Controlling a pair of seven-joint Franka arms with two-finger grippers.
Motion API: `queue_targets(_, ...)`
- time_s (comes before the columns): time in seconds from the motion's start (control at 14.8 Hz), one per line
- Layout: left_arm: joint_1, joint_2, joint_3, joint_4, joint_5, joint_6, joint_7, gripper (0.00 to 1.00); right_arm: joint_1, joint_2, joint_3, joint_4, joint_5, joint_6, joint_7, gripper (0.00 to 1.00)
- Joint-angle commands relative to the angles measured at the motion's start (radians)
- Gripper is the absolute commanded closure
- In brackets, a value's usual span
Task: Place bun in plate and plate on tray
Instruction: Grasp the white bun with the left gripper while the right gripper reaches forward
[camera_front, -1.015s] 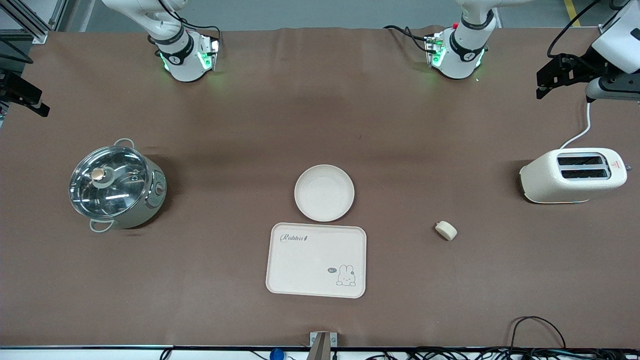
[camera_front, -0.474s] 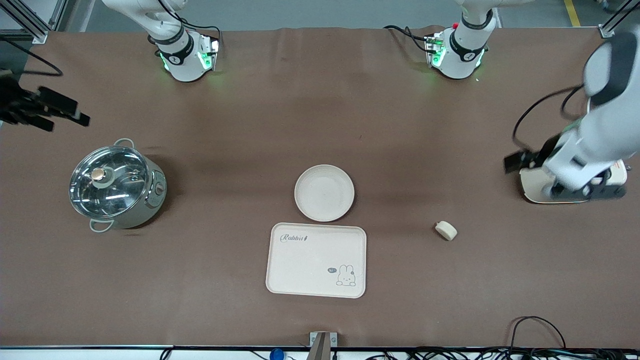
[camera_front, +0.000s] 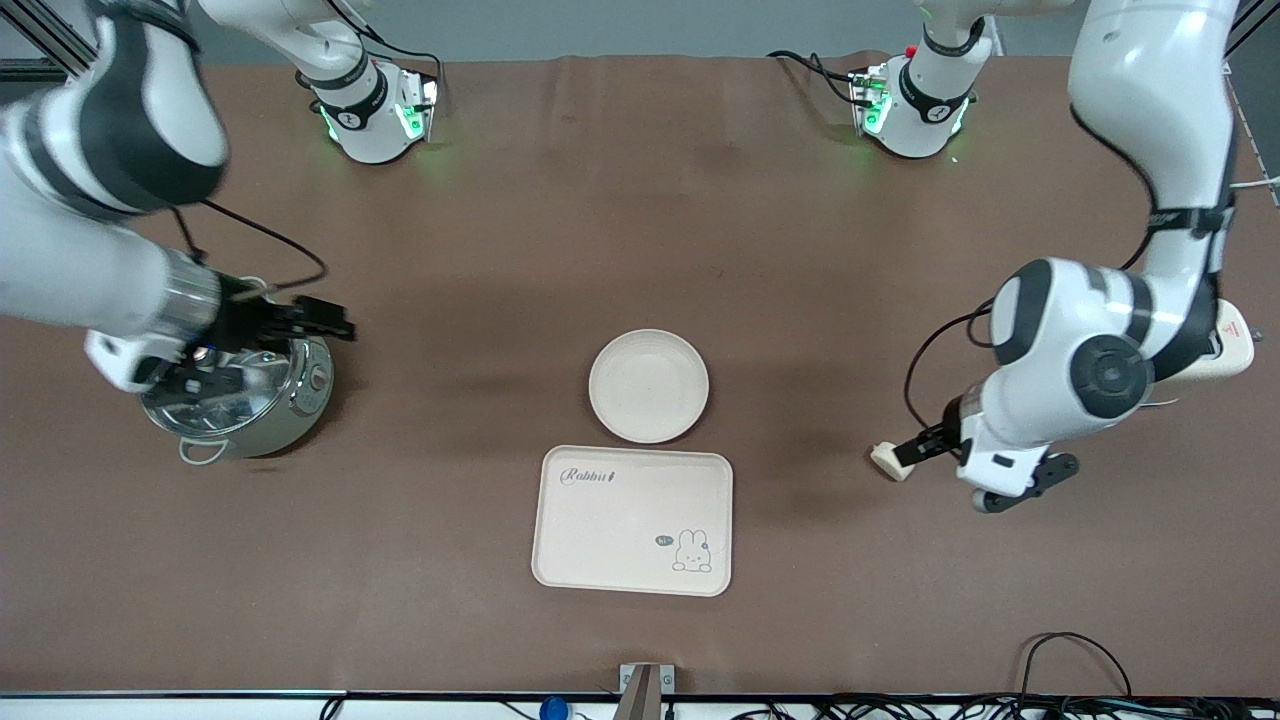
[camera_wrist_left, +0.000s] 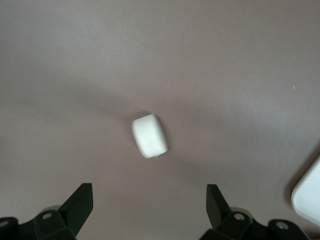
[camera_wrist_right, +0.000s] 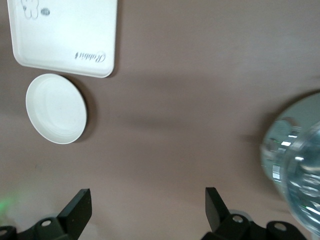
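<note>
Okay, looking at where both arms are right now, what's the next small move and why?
Probably lower the left gripper straight down around the bun. Its fingers are open, and the bun lies loose on the table between them in the left wrist view. The plate is bare. The right gripper hangs open over the pot.

Brown cloth-covered surface (camera_front: 640, 230), faint creases, soft shadows across the middle. Grey floor (camera_front: 640, 25) along the top edge of the front view. Black cables (camera_front: 1075, 665) trail at the surface's near edge (white strip there too).
</note>
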Motion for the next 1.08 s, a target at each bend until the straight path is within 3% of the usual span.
queue_targets(0.0,-0.004,0.058,-0.004,-0.072,0.023,0.169,-0.103,0.00,0.030,0.000,-0.008,-0.089,0.106,0.054,0.022,0.00)
queue_targets(0.14,-0.002,0.098,-0.002,-0.101,0.023,0.249,-0.122,0.00,0.044,0.049,-0.008,-0.106,0.169,0.083,0.026,0.00)
queue_targets(0.54,0.002,0.150,0.008,-0.097,0.071,0.282,-0.136,0.01,0.219,0.046,-0.008,-0.305,0.178,0.406,0.173,0.00)
queue_targets(0.61,0.007,0.152,0.008,-0.097,0.071,0.282,-0.136,0.10,0.236,0.040,-0.007,-0.359,0.215,0.462,0.173,0.00)
queue_targets(0.74,0.015,0.159,0.010,-0.095,0.071,0.282,-0.136,0.47,0.283,0.037,-0.008,-0.448,0.311,0.580,0.173,0.00)
queue_targets(0.81,0.018,0.167,0.010,-0.094,0.071,0.282,-0.136,0.60,0.314,0.040,-0.008,-0.482,0.350,0.650,0.189,0.00)
queue_targets(1.02,0.015,0.167,0.010,-0.085,0.071,0.282,-0.154,0.88,0.420,0.066,-0.010,-0.487,0.370,0.778,0.289,0.00)
